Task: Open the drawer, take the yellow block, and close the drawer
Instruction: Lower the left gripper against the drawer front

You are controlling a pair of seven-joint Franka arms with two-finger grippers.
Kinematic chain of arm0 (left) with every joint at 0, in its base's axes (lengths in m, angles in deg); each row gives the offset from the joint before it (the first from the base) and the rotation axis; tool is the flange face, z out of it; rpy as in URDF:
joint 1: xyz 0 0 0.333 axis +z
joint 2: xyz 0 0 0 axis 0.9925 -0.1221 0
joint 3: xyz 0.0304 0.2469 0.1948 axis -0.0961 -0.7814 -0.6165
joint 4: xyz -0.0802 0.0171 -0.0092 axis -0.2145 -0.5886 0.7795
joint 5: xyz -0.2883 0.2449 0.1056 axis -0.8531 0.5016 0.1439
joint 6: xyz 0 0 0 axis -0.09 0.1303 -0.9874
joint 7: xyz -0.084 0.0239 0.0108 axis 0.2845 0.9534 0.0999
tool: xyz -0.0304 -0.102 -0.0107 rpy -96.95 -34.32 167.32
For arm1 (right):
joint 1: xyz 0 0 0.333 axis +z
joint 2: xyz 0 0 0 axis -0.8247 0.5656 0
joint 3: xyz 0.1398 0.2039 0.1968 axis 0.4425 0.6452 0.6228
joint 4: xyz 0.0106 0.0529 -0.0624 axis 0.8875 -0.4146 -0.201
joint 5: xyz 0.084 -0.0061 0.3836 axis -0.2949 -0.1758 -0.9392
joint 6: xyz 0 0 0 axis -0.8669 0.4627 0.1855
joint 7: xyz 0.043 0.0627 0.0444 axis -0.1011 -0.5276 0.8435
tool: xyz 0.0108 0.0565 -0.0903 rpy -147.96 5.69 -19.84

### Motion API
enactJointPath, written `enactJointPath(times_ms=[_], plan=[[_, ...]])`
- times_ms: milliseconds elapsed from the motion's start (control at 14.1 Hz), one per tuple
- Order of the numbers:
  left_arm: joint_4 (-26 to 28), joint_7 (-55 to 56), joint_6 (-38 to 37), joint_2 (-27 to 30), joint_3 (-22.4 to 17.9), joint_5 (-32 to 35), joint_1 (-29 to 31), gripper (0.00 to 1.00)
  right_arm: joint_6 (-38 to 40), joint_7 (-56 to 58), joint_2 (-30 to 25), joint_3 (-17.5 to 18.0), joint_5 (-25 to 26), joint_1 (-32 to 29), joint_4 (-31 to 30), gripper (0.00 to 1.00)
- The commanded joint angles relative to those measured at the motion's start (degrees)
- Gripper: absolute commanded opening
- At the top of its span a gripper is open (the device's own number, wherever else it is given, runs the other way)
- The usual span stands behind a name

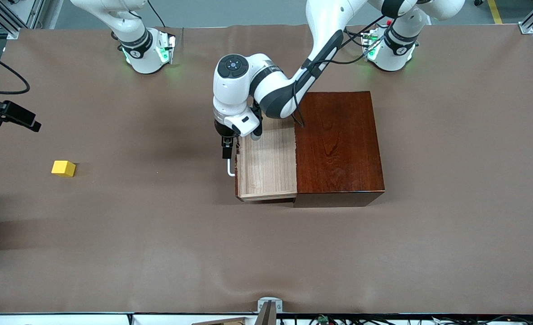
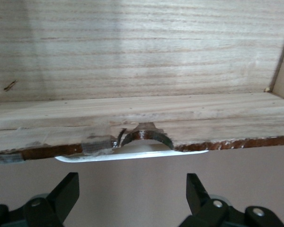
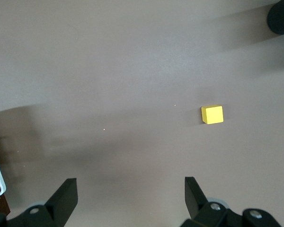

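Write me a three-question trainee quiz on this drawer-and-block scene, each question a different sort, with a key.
1. True or false: the yellow block lies inside the drawer.
2. Multiple choice: the left gripper is (A) over the block, (B) at the drawer's white handle, fingers open, (C) resting on the box top.
3. Fill in: the drawer is pulled ____ and its pale interior holds ____.

Key
1. False: it sits on the table toward the right arm's end.
2. B.
3. Open; nothing visible.
The right gripper is open, with the block in its wrist view.
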Motion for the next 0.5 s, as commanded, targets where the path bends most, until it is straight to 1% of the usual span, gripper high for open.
enactJointPath(times_ms=[0,213,425], plan=[[-2.63,-0.25,0.82,-1.92,0.21,0.61,0.2,1.0,0.72,-0.41,-0.47,-0.64,0.03,0.64,0.26,1.0],[-2.54,-1.65,0.73,-1.92,0.21,0.35,0.38,1.0,0.63,0.03,-0.56,-0.64,0.12,0.63,0.26,1.0],[-2.54,-2.28,-1.63,-1.92,0.21,-1.06,0.99,1.0,0.54,0.3,-0.47,-0.47,0.38,0.9,0.26,1.0]])
